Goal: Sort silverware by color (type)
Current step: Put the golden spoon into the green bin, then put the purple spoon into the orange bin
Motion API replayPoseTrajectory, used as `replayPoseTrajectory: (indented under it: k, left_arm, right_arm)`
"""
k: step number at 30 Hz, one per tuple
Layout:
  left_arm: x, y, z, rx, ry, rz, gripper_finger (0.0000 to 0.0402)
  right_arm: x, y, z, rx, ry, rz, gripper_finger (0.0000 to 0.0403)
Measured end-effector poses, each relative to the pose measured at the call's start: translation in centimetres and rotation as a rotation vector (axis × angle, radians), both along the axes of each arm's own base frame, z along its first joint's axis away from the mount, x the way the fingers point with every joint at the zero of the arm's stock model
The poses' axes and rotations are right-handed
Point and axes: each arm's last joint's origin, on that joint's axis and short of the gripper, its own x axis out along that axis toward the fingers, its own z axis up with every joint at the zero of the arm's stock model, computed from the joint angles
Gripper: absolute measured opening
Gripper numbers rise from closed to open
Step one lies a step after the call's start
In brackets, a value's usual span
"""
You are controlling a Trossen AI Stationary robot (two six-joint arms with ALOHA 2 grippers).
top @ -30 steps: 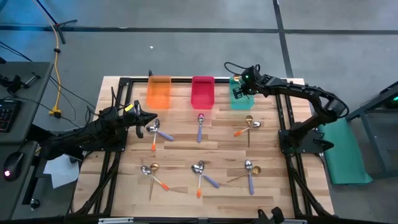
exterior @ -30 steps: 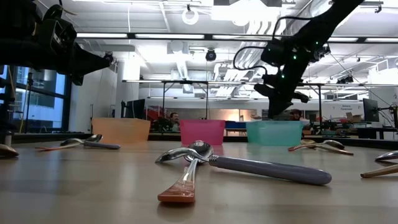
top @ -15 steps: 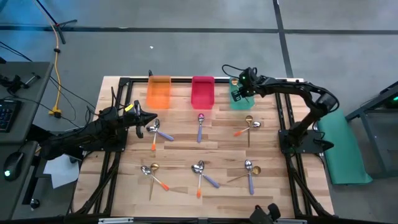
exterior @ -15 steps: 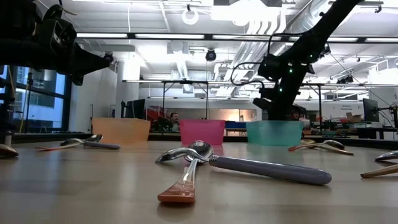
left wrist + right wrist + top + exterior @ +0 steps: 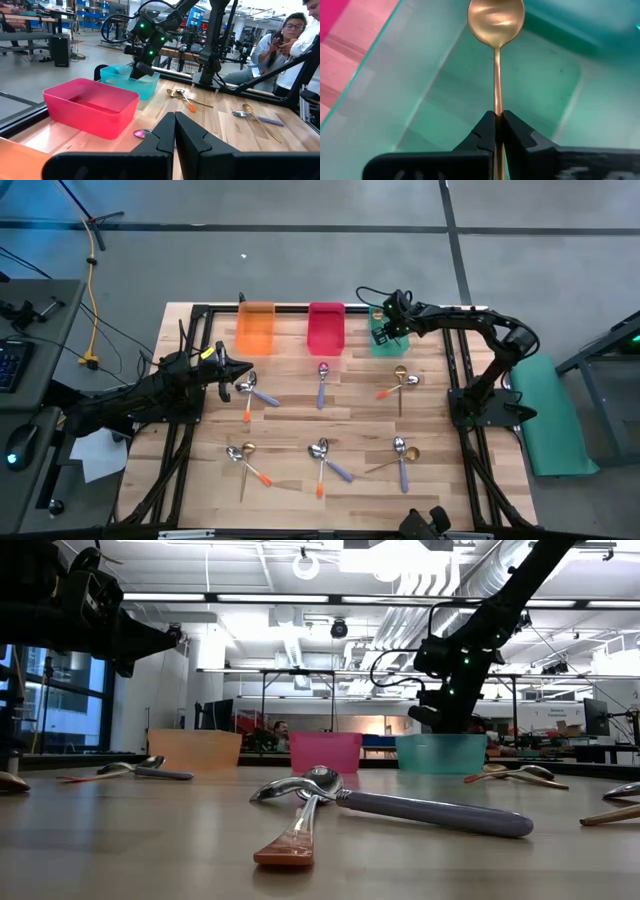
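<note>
My right gripper is over the translucent green bin at the table's far edge, shut on an all-gold spoon. My left gripper hovers shut above the table's left part, by a purple-handled and an orange-handled spoon. More spoons lie flat on the wood: one purple, a gold and orange pair, and three mixed pairs nearer the front. My right gripper pinches the gold spoon's thin handle between its two fingers. The spoon sticks straight out beyond the fingertips, bowl foremost. It is lifted, and its bowl is above the inside of the green bin; whether it touches the bin I cannot tell.
The orange bin and the pink bin stand in a row with the green one along the far edge. A black frame borders the table. People stand beyond the table in the left wrist view.
My right gripper has come down toward the green bin and shifted slightly toward the table's left, still shut on the gold spoon.
</note>
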Motion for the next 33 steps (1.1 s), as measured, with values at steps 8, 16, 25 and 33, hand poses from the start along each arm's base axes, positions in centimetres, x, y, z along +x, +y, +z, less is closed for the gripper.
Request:
replayPoseTrajectory:
  k: [8,16,25,33]
  left_arm:
    - [0.0,0.0,0.0,0.0,0.0,0.0,0.0003]
    - [0.0,0.0,0.0,0.0,0.0,0.0,0.0003]
    - [0.0,0.0,0.0,0.0,0.0,0.0,0.0003]
    - [0.0,0.0,0.0,0.0,0.0,0.0,0.0003]
  right_arm:
    - [-0.1,0.0,0.0,-0.009,0.016,0.023,0.0066]
    - [-0.3,0.1,0.7,-0.045,0.054,0.107,0.0093]
    - [0.0,2.1,6.2,-0.264,-0.031,0.276,0.0006]
    - [3.7,4.2,8.2,-0.407,-0.295,0.499,0.0003]
